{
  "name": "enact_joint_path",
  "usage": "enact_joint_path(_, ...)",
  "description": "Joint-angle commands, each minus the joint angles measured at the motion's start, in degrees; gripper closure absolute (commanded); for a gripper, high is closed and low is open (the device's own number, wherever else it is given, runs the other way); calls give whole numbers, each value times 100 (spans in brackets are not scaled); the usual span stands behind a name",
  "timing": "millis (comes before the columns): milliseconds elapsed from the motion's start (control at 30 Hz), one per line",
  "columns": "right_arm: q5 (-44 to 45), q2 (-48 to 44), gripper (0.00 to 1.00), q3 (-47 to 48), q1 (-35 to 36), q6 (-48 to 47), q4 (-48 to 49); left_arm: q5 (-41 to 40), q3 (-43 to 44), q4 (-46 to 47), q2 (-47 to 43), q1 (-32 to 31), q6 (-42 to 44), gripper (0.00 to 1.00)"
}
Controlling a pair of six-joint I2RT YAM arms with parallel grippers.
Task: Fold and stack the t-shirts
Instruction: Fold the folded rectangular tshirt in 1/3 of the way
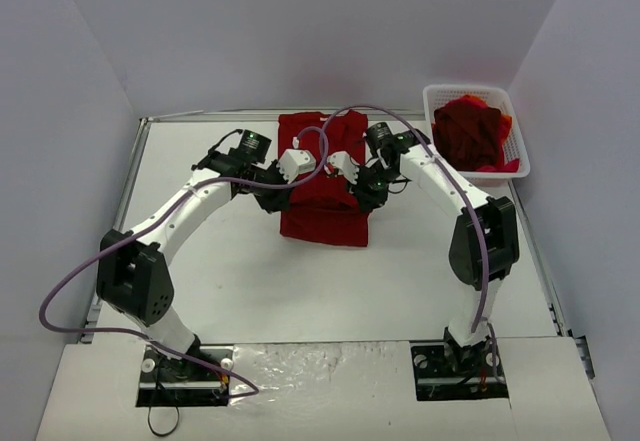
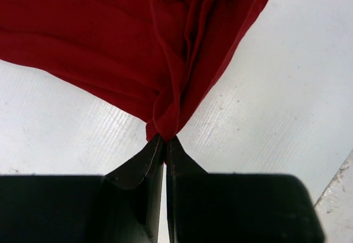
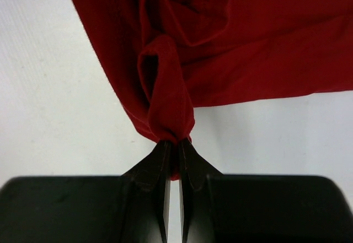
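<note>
Pinching t-shirt (image 1: 325,216) bunches with left tool (image 2: 165,138), right tool (image 3: 177,142), left of basket (image 1: 475,88); risk of slipping under uneven pull, skewing fold

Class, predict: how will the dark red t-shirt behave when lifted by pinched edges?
Likely floppy: the t-shirt bunches into folds at the left end effector and right end effector. Probably light; thin pinches hold it. Likely sags between them.

You have a white mesh basket (image 1: 468,89) sitting at the far right corner of the white bench (image 1: 230,281), just beside the right-hand wall (image 1: 590,111); plain pale walls enclose the bench.
</note>
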Motion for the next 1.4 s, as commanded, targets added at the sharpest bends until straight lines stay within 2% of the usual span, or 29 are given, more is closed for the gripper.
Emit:
enact_joint_path(0, -128, 230, 100, 436, -65, -15, -133, -175, 408, 204, 87, 95, 8, 98)
enact_joint_path(467, -93, 1110, 100, 1605, -311, 55, -72, -598, 1146, 441, 817, 411, 87, 98)
enact_joint_path(767, -120, 1926, 100, 2412, -496, 143, -37, -580, 1894, 398, 1686, 464, 201, 98)
enact_joint_path(1367, -67, 3017, 100, 3486, -698, 318, 209, -905, 2966, 275, 2715, 579, 280, 98)
